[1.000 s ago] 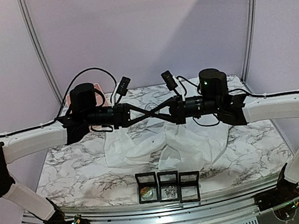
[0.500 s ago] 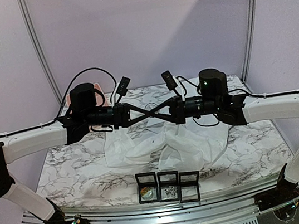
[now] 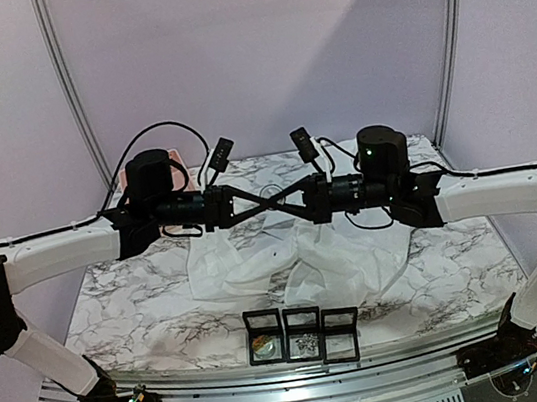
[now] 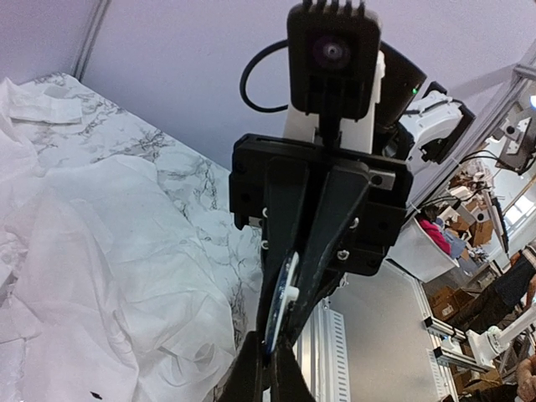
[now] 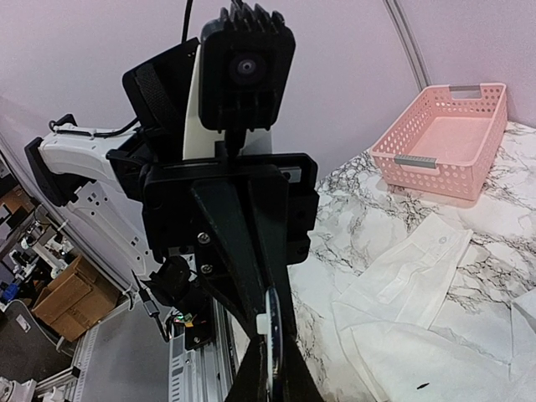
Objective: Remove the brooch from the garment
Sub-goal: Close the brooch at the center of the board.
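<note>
Both arms are up, tips meeting mid-air above the garment (image 3: 247, 260). Left gripper (image 3: 264, 200) and right gripper (image 3: 274, 198) are nose to nose, jaws pinched together, fingers forming an X. A small white disc with a blue edge sits right at the joined tips and reads as the brooch (image 4: 283, 306), clear of the cloth. Both grippers look clamped on it; can't tell which one carries it. Garment lies crumpled on the table (image 3: 142, 301), well below. Pink basket (image 5: 444, 142) at the far left corner. Three black cases (image 3: 303, 334) at the near edge.

Left pincer (image 4: 269, 375) bars right pincer (image 5: 273, 378) — garment (image 3: 298, 262) below open.
</note>
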`<control>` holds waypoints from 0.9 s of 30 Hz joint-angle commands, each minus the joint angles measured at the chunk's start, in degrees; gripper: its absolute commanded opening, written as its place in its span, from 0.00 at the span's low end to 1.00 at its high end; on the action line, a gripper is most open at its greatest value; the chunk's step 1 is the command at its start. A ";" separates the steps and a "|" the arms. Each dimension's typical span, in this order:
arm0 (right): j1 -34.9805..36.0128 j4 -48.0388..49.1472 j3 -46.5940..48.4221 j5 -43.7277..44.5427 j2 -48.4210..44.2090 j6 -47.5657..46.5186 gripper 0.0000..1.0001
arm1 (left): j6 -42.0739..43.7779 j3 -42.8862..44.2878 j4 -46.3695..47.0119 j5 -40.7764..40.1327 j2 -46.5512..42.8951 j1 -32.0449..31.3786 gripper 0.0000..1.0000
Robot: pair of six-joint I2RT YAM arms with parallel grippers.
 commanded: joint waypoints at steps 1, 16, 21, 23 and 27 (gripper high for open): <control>0.15 2.63 -1.44 5.69 -1.38 1.08 0.03 | 1.00 -0.42 -1.85 0.45 -0.78 -0.71 0.00; 0.22 4.22 -2.64 5.63 -2.23 1.09 0.03 | -0.10 -0.27 -2.61 -1.33 0.21 -0.50 0.00; 0.19 5.42 -2.81 3.28 -2.07 0.68 0.03 | -0.87 -0.19 -2.53 -1.41 0.57 -0.15 0.00; 0.19 5.82 -3.00 2.56 -2.15 0.60 0.03 | -1.19 -0.19 -2.46 -1.39 0.67 -0.04 0.00; 0.21 5.83 -2.45 0.01 -1.82 0.05 0.05 | -1.78 -0.19 -1.95 -1.17 1.00 0.21 0.00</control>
